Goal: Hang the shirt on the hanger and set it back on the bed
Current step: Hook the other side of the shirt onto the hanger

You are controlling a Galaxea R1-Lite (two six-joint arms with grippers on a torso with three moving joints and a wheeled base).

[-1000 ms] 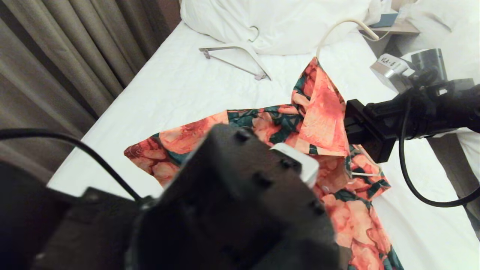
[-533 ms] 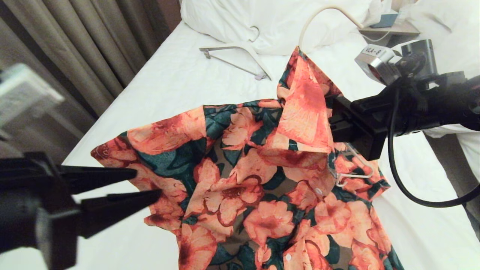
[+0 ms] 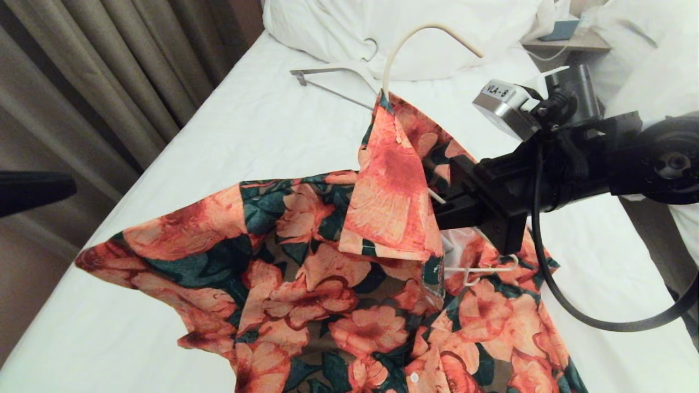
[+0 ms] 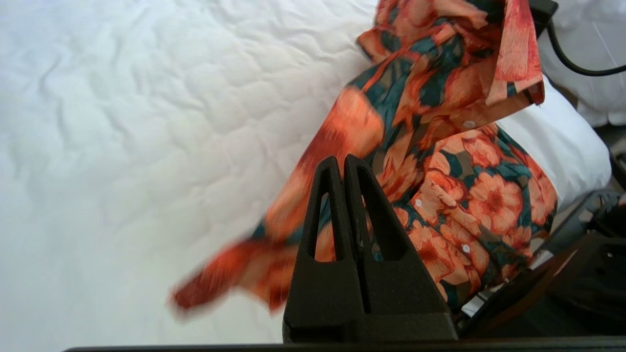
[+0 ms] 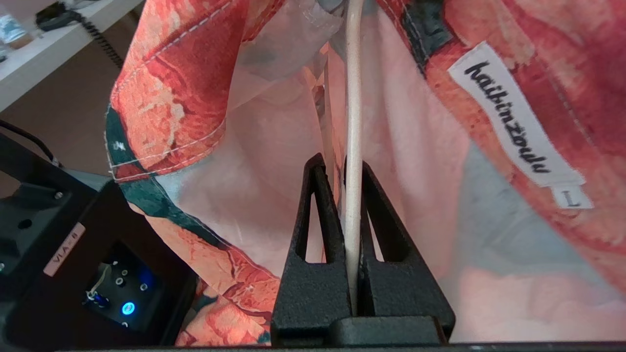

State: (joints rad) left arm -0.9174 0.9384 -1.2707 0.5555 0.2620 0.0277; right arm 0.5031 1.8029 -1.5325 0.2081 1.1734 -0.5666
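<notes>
Risky: right gripper pinches hanger wire inside shirt; loose shirt may slide off over bed; left gripper closed, empty.

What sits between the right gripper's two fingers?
The hanger's thin cream wire, pinched between the right gripper's fingers inside the shirt's collar; the right wrist view shows it.

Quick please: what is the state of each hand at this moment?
Left hand: closed, holding nothing, above the floral short-sleeved shirt.
Right hand: closed on the thin cream-white wire hanger inside the shirt's collar.
</notes>
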